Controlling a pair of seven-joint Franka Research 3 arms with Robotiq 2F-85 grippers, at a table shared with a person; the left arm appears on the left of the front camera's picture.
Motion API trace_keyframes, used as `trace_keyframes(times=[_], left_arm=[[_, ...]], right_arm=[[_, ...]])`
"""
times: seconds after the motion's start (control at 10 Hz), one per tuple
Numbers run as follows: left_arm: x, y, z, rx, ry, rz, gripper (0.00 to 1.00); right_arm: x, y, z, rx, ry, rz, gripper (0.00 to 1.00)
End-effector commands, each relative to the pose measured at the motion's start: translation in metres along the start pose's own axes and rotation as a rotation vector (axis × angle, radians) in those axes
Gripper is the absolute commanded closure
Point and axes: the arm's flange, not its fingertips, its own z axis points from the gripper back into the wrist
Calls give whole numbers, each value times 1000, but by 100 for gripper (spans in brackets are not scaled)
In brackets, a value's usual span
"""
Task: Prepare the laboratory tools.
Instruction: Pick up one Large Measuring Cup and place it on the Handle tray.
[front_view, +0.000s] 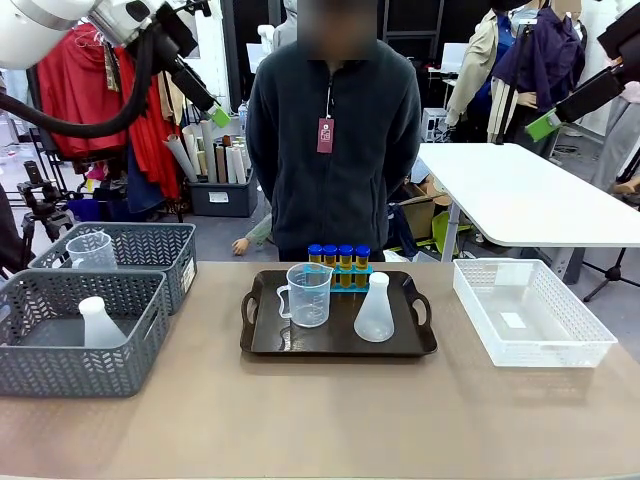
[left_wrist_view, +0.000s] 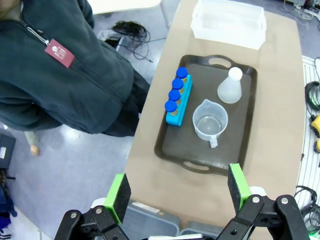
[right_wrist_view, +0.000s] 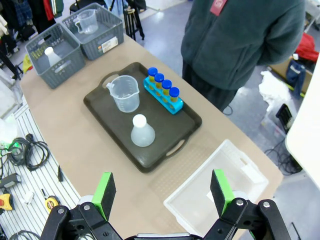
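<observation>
A dark tray (front_view: 262, 340) (left_wrist_view: 167, 155) (right_wrist_view: 100, 117) lies mid-table. On it stand several amber tubes with blue caps (front_view: 338, 265) (left_wrist_view: 176, 96) (right_wrist_view: 162, 87) in a blue rack, a clear graduated beaker (front_view: 308, 295) (left_wrist_view: 210, 122) (right_wrist_view: 124, 93) and a translucent white conical flask (front_view: 374, 309) (left_wrist_view: 230, 86) (right_wrist_view: 142, 131). My left gripper (front_view: 219, 116) (left_wrist_view: 178, 193) hangs open high at the upper left. High at the upper right, my right gripper (front_view: 545, 125) (right_wrist_view: 163, 189) is open too. Both are empty and far above the table.
Two grey woven baskets (front_view: 140, 345) (right_wrist_view: 65, 62) sit at the table's left, one holding another flask (front_view: 98, 324), the other another beaker (front_view: 91, 250). A white mesh bin (front_view: 530, 312) (left_wrist_view: 227, 22) (right_wrist_view: 210, 192) stands at the right. A person (front_view: 333, 130) stands behind the tray.
</observation>
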Motion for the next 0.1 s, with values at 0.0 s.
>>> trace_keyframes(times=[0.0], left_arm=[[0, -1, 2, -6, -5, 2, 0]], right_arm=[[0, 0, 1, 14, -11, 5, 0]])
